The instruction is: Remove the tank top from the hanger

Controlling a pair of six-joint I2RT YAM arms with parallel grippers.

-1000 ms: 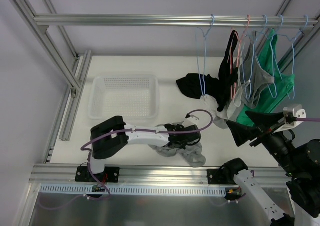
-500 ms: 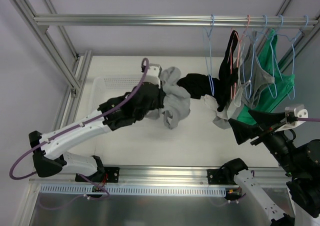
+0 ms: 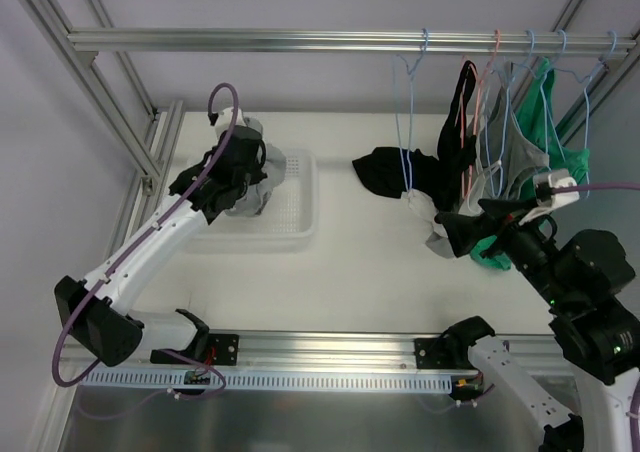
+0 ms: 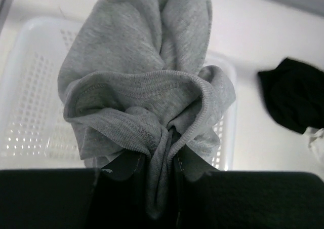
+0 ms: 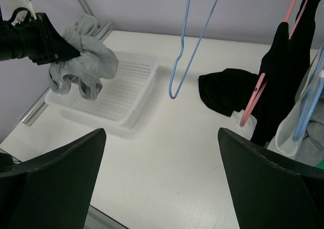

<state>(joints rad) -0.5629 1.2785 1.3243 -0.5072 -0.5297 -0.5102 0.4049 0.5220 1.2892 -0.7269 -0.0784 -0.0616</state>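
My left gripper (image 4: pixel 157 165) clamped on bunched grey knit tank top (image 4: pixel 136 87), over white perforated plastic basket (image 3: pixel 305 207). My right gripper (image 5: pixel 162 183): jaws wide apart, well right of basket.

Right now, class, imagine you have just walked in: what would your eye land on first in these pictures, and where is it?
The crumpled grey knit tank top, bunched in the left gripper, hangs above the white perforated plastic basket at the table's far left. Next come the black, grey and green garments crowded on wire hangers at the upper right, with one bare blue wire hanger beside them.
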